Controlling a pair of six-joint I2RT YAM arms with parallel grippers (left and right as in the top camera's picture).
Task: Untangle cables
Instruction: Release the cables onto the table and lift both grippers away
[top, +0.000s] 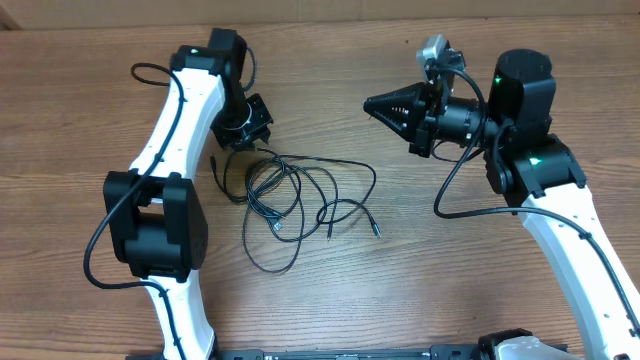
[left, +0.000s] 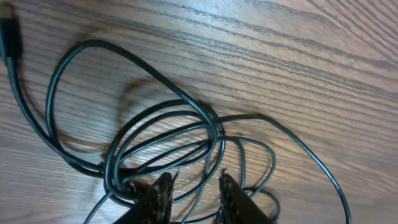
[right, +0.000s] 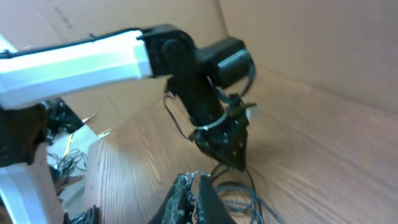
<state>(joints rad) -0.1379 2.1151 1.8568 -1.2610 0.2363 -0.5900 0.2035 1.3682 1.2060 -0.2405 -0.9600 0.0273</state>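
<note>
Found left tool (left: 196, 180) partly spread at bottom of frame, held above the cables (left: 214, 134) on the tabletop (left: 298, 56); right tool (right: 194, 180) pressed together, gripping nothing.

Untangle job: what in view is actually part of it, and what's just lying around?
Job:
- cables, one tangle
- left gripper, open at the tangle
- right gripper, shut, clear of the tangle

Not job:
- wooden table
- thick black arm wiring
- cardboard wall
</note>
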